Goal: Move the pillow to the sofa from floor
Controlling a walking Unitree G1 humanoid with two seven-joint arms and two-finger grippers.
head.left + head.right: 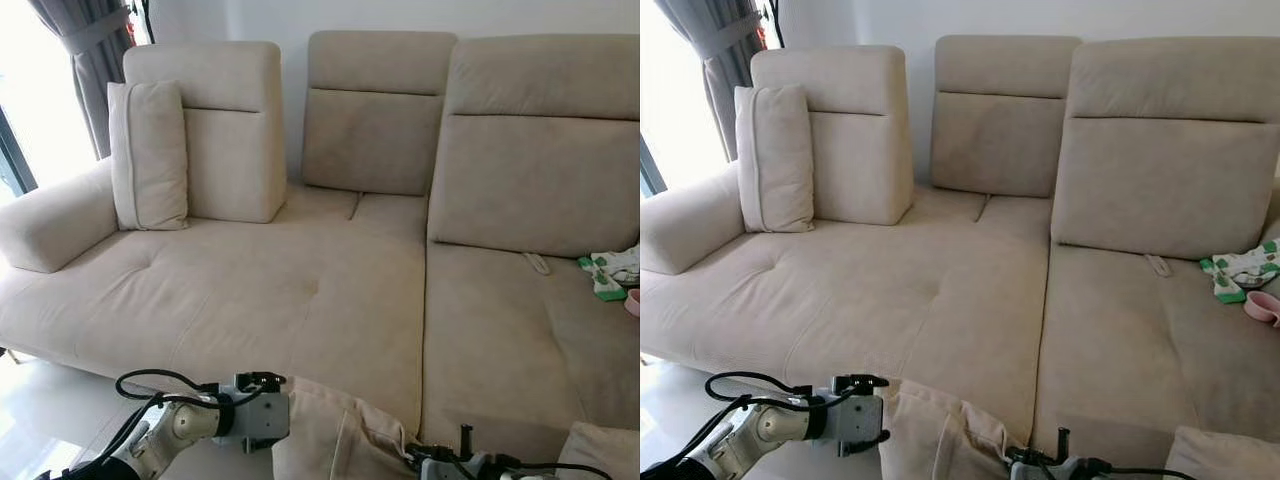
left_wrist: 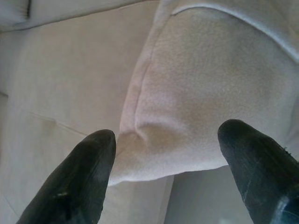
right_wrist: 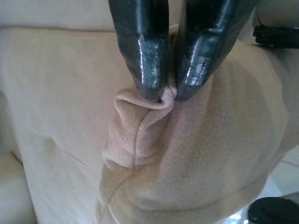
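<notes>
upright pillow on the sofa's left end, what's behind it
The upright pillow leans against the left back cushion, with the armrest beside it. The part of that cushion behind the pillow is hidden.

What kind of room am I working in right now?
Most likely a home living room: a large beige sofa with an upright cushion, a grey curtain beside a bright window, and a glossy tiled floor.

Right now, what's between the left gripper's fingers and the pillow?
Nothing. In the left wrist view the left gripper is open, its fingers straddling the pillow corner with a bare gap. The right gripper pinches the fabric.
</notes>
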